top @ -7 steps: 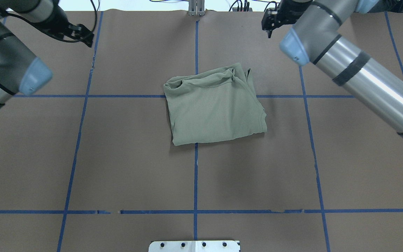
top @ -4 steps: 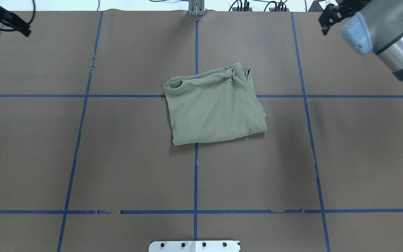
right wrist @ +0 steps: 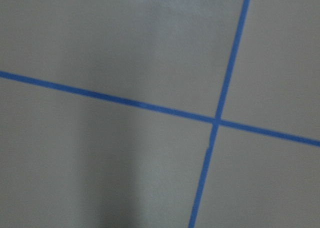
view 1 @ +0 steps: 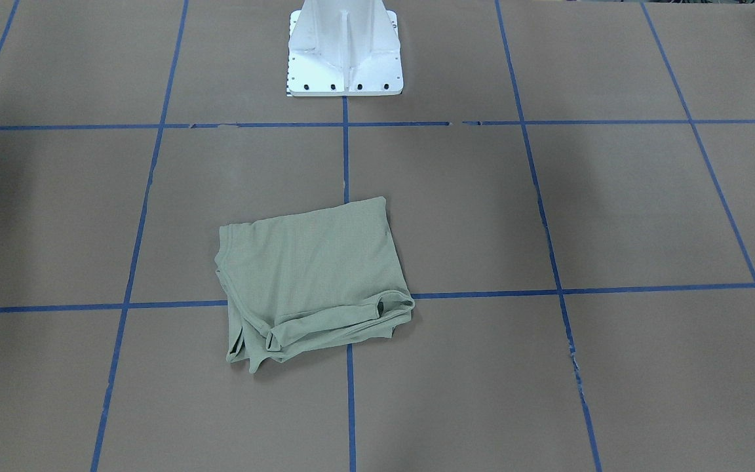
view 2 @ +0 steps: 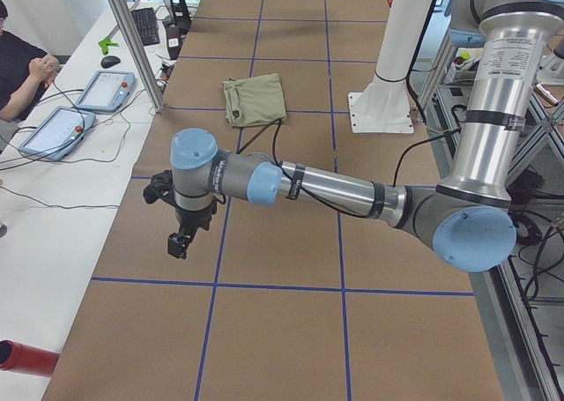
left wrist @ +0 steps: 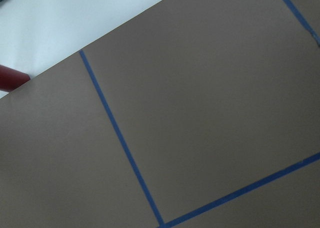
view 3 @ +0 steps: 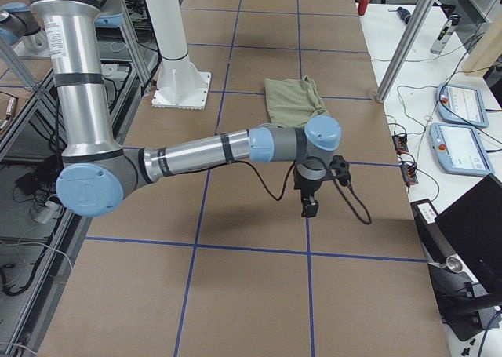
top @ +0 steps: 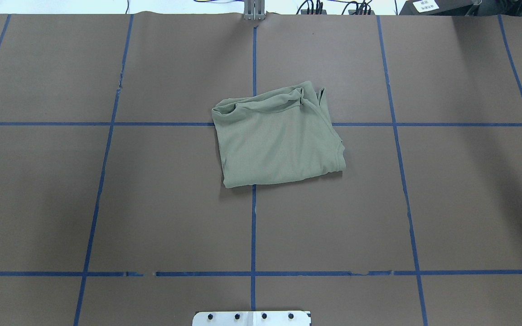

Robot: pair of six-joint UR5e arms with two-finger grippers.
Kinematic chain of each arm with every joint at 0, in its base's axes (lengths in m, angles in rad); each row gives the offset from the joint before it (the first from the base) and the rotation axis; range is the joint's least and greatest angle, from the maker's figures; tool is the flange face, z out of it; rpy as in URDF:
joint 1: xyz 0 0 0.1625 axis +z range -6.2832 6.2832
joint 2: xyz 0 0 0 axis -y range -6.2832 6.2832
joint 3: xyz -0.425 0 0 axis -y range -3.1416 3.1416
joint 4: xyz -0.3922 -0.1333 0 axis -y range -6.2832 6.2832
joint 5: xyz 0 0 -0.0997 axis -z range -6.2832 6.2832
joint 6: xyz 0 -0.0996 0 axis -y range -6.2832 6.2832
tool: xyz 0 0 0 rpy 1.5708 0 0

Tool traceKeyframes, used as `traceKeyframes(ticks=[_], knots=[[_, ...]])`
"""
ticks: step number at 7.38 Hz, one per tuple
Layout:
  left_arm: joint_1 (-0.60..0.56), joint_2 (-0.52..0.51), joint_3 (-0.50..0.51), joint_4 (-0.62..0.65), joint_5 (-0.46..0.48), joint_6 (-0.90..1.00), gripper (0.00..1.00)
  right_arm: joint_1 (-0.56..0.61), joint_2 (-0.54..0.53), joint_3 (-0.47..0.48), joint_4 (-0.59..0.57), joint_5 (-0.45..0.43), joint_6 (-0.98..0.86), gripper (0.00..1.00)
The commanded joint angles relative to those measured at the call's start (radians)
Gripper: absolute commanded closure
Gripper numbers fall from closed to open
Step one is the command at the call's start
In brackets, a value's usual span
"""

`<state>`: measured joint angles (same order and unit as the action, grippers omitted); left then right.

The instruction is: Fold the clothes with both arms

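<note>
Front-facing view: the shirt (view 1: 312, 275) lies folded into a compact block on the tabletop (view 1: 548, 210), in front of my pedestal (view 1: 343, 49); neither arm shows.
Overhead view: a moment ago both my arms sat in the far corners; now they are gone from the frame, and the shirt has not shifted.
Left side view: my left arm (view 2: 335, 189) reaches out over bare tabletop, well apart from the shirt; I cannot tell whether the left jaws are open.
Right side view: my right arm (view 3: 196, 149) does likewise, with the right jaws just as unreadable.
Wrist views: tabletop and blue tape lines (left wrist: 120, 143), plus a red cylinder and a white surface in the left one; the right one is blurred.
Meaning: I judge the fold finished and myself withdrawn.
</note>
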<state>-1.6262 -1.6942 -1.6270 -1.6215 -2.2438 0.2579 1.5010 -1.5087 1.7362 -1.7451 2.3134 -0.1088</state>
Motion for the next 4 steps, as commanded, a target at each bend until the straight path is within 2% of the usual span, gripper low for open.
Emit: traceKeyframes(ticks=[1,3,4], knots=[[-0.064,0.100,-0.043,0.012,-0.016,0.004,0.00,0.050,-0.163,0.086,0.026,0.012,0.004,0.00],[-0.066,0.122,-0.056,0.115,-0.052,-0.006,0.00,0.053,-0.172,0.098,0.026,0.012,0.033,0.00],[-0.066,0.123,-0.057,0.136,-0.115,-0.059,0.00,0.053,-0.173,0.105,0.026,0.014,0.066,0.00]])
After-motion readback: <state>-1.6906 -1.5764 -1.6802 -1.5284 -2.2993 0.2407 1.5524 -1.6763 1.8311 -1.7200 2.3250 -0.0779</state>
